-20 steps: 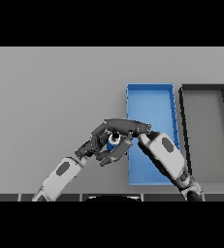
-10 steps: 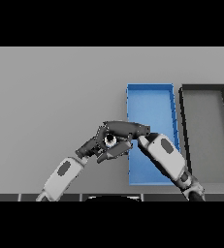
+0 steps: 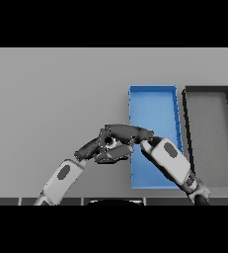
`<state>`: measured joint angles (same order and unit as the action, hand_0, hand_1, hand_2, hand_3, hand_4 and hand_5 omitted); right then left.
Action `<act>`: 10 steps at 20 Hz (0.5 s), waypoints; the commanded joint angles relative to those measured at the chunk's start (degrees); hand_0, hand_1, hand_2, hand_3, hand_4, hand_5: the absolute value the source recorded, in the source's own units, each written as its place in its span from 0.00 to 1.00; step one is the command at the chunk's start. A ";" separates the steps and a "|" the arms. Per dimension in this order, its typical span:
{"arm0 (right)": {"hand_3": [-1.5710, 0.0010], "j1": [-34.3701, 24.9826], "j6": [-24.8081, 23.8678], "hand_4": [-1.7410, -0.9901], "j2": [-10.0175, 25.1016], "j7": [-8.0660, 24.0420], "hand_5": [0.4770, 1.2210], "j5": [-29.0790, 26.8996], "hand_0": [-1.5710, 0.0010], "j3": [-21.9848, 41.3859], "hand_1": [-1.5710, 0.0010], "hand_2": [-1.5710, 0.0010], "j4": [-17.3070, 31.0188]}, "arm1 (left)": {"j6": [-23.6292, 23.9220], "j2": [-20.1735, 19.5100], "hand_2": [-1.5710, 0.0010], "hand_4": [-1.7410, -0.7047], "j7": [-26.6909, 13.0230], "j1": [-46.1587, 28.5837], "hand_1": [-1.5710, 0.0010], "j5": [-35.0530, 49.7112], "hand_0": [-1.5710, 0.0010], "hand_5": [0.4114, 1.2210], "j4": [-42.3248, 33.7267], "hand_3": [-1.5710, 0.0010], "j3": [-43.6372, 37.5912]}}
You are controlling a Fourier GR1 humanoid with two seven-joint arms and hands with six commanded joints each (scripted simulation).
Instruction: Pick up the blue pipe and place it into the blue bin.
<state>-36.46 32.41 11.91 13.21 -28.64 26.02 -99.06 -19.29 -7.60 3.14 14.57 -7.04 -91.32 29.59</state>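
Observation:
The blue pipe [image 3: 109, 142] shows as a small ring between my two hands, above the table just left of the blue bin [image 3: 153, 112]; most of it is hidden. My right hand [image 3: 128, 132] reaches left across the blue bin's near end, its fingers curled over the pipe from the far side. My left hand [image 3: 96, 149] comes in from the lower left, its fingers stretched out straight along the pipe's near side, under the right hand.
A black bin [image 3: 208, 89] with a grey floor stands right of the blue bin, side by side with it. Open grey table [image 3: 51, 99] lies to the left and behind the hands.
Both hands are about where they were, with the pipe between them. The pipe's blue is more hidden by the fingers now.

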 commanded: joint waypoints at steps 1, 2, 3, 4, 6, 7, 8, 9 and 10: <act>0.00 -0.10 -0.54 0.34 0.13 0.80 0.99 -0.18 0.00 0.29 0.00 0.00 -0.43 | 0.33 0.27 0.84 0.76 -0.77 -0.11 0.83 -0.25 0.83 0.69 -0.28 0.84 -0.17; 0.00 -0.40 -0.44 0.34 0.51 0.85 0.99 -0.43 0.00 -0.01 0.00 0.00 0.18 | 0.68 0.38 0.87 0.79 -1.14 -0.22 0.87 -0.21 0.86 0.60 -0.39 0.87 -0.37; 0.00 -0.03 -0.93 0.34 0.49 1.29 0.99 -0.51 0.00 0.23 0.00 0.00 -0.13 | 0.53 0.49 0.90 0.81 -0.60 -0.11 0.89 0.21 0.89 0.52 -0.27 0.90 -0.56; 0.00 0.25 -1.06 0.34 0.28 1.11 1.00 0.23 0.00 0.55 0.00 0.00 0.03 | 0.75 0.92 0.92 0.83 -1.31 -0.16 0.92 0.25 0.91 0.46 -0.18 0.92 -0.49; 0.00 0.19 -1.15 0.34 0.52 0.01 1.00 1.05 0.00 0.16 0.00 0.00 0.14 | 0.43 1.34 0.95 0.84 -2.84 -0.22 0.95 2.25 0.94 0.35 0.45 0.95 -1.69; 0.00 -0.35 -1.31 0.34 0.39 0.32 1.00 1.10 0.00 0.23 0.00 0.00 0.43 | 0.46 1.66 0.96 0.83 -3.33 -0.66 0.96 2.79 0.95 0.32 0.51 0.96 -1.80; 0.00 -0.33 -1.28 0.34 0.29 0.14 1.00 1.14 0.00 0.23 0.00 0.00 0.83 | 0.82 2.11 0.97 0.83 -5.07 -0.43 0.97 2.98 0.96 0.30 0.94 0.97 -2.07; 0.00 0.13 -1.35 0.34 0.47 -0.01 1.00 0.32 0.00 0.00 0.00 0.00 0.78 | 1.16 2.56 0.97 0.82 -6.22 -0.71 0.97 3.14 0.97 0.28 1.04 0.97 -2.10; 0.00 -0.41 -2.11 0.34 -0.10 1.26 1.00 -1.99 0.00 -0.16 0.00 0.00 0.89 | 1.00 2.62 0.98 0.82 -7.16 -1.63 0.98 3.56 0.98 0.26 0.09 0.98 -1.73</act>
<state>-36.90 30.32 11.78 14.35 -30.76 25.85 -98.18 -18.33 -4.97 -3.90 12.91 -3.46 -91.22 27.88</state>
